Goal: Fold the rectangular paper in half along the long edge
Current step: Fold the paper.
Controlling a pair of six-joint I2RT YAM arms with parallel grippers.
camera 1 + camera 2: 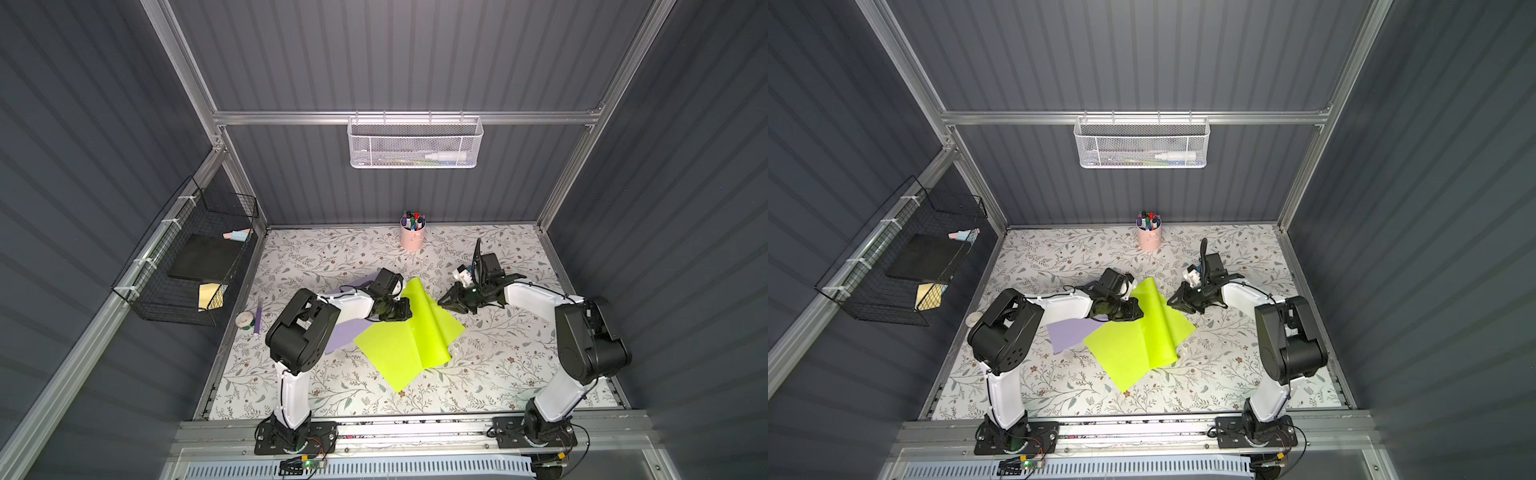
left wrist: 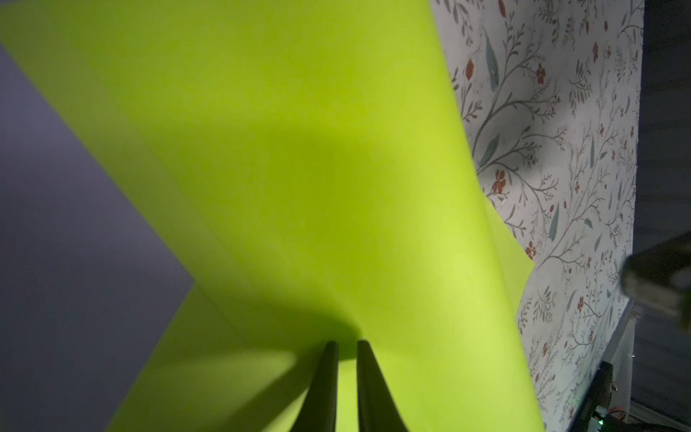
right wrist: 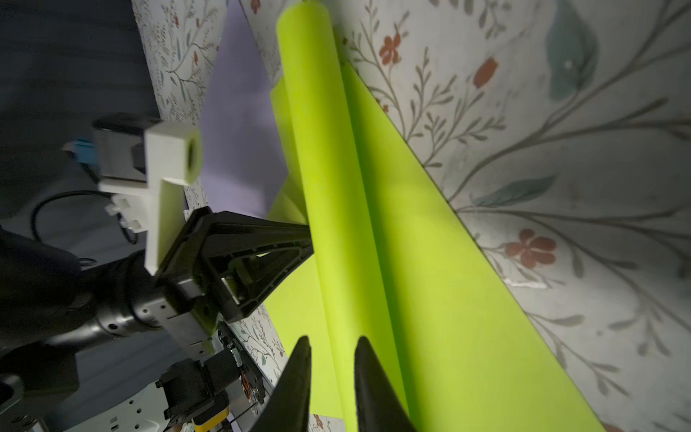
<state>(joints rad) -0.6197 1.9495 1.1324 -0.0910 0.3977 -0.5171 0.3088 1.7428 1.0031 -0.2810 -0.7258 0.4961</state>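
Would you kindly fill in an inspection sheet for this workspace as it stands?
Surface: floral table, no spills seen.
Job's things: lime paper partly folded over, fold rounded, not creased; overlaps a purple sheet.
Clutter: pink marker cup at the back; tape roll and purple pen at the left edge.
Grippers: left gripper pinches the paper's flap; right gripper slightly open over the fold.
Cables: black cable loops above the right wrist.
Surroundings: black wire basket on the left wall, white mesh basket on the back rail.
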